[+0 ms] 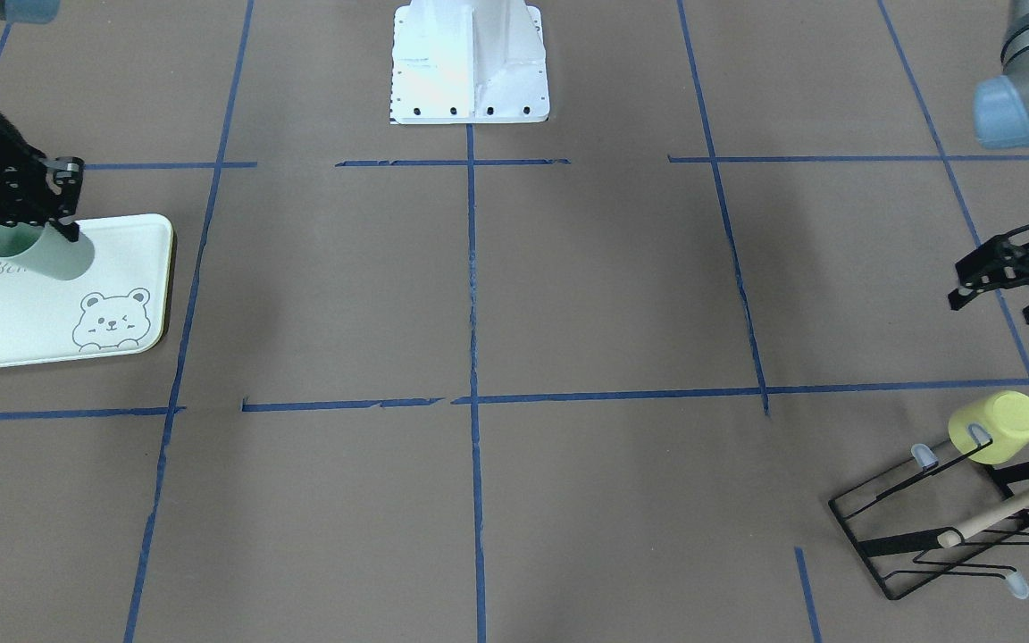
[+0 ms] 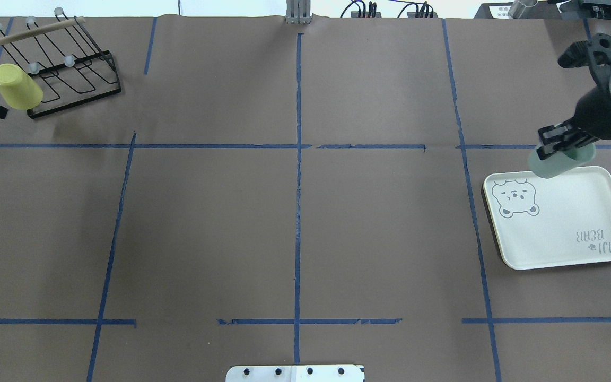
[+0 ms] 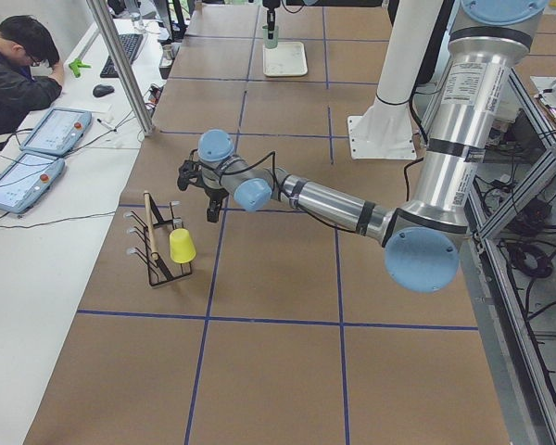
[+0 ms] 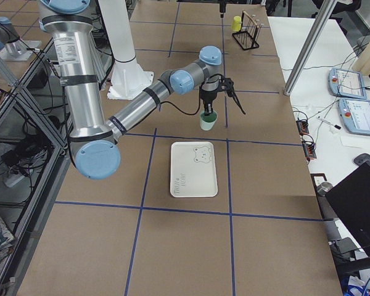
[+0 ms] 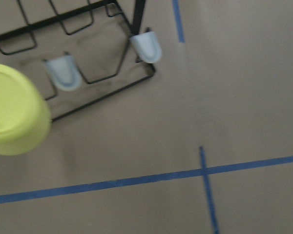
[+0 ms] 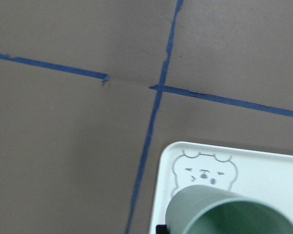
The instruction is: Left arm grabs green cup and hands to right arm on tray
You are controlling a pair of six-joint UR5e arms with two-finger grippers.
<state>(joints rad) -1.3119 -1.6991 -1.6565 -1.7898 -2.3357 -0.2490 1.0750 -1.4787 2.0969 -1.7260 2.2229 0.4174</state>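
The green cup is a pale mint tumbler, held tilted in my right gripper, which is shut on it over the far edge of the tray. The cup also shows in the overhead view, above the tray, and in the right wrist view, open mouth toward the camera. The cup does not touch the tray. My left gripper is open and empty at the other end of the table, near the rack.
A yellow cup hangs on a black wire rack with a wooden rod, at the far left corner; it also shows in the left wrist view. The white robot base stands at the middle of the table's edge. An operator sits beyond the far side.
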